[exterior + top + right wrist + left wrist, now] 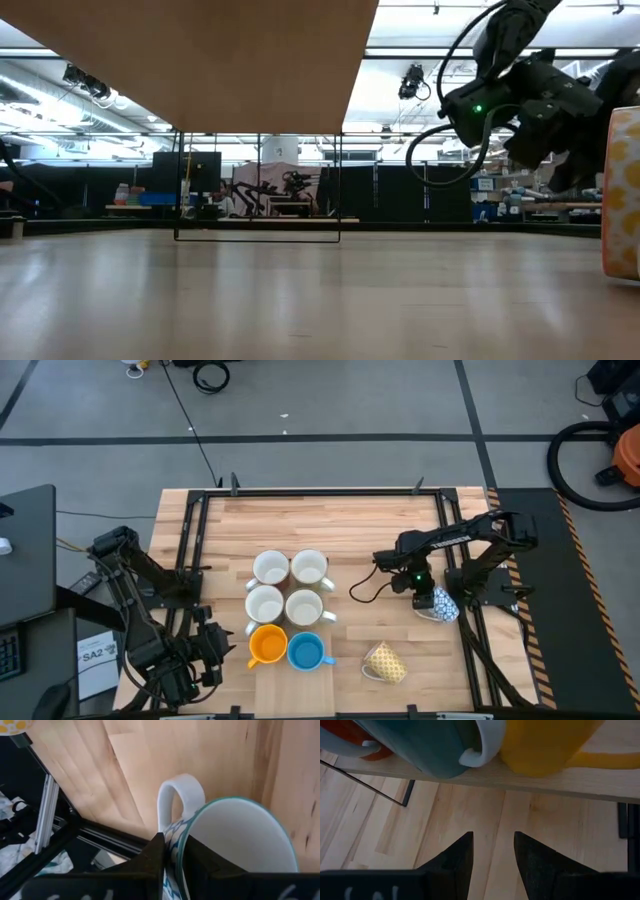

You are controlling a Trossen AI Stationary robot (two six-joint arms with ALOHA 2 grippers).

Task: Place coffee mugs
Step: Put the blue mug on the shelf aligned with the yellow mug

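Right gripper pinching rim of blue-and-white mug at table's right edge, 1 finger inside, 1 outside. Left gripper spread, empty, parked front-left. 6 mugs grouped in 2 columns mid-table; yellow mug on its side nearby. Judging: 2 left to place.

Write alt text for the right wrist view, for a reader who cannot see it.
The right pincer pinches the rim of a blue-and-white patterned mug, one finger inside and one outside, beside its white handle. The mug sits on a light wooden table near its black frame edge.
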